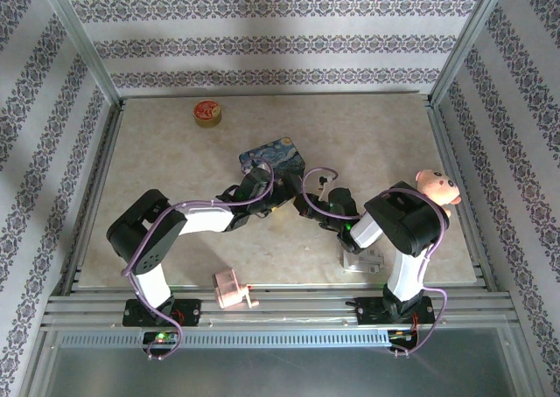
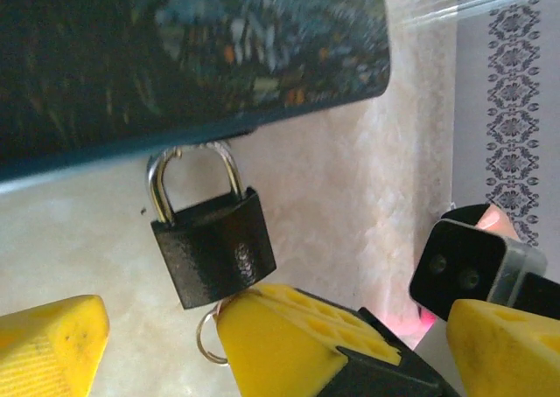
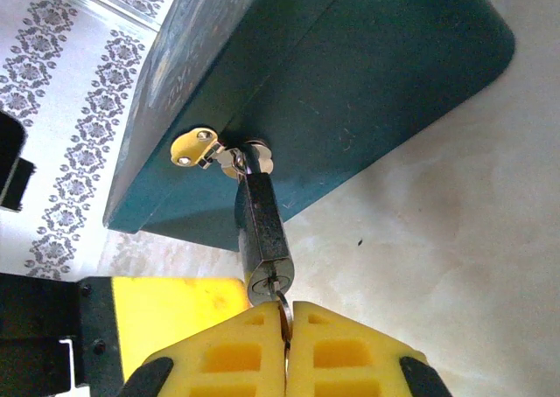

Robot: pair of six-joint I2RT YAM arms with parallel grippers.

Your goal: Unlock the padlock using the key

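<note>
The padlock (image 2: 213, 248) has a black body and a silvery shackle (image 2: 192, 180) hooked through the clasp of the blue painted tin (image 2: 175, 47). Both shackle legs sit down in the body. In the right wrist view the padlock (image 3: 262, 231) hangs from the tin's (image 3: 350, 73) clasp with its keyhole end towards me. My right gripper (image 3: 286, 316) is shut on the key (image 3: 282, 297), whose blade is in the keyhole. A key ring (image 2: 206, 336) shows beside the right gripper's yellow finger (image 2: 289, 344). My left gripper (image 2: 280, 318) is open, its fingers (image 2: 52, 344) wide apart either side of the padlock and not touching it.
From above, the tin (image 1: 273, 156) lies mid-table with both grippers meeting at its near edge. A round red-and-gold tin (image 1: 207, 113) sits at the back left. A pink plush bear (image 1: 437, 185) is at the right. A pink object (image 1: 232, 289) and a grey item (image 1: 363, 259) lie near the front edge.
</note>
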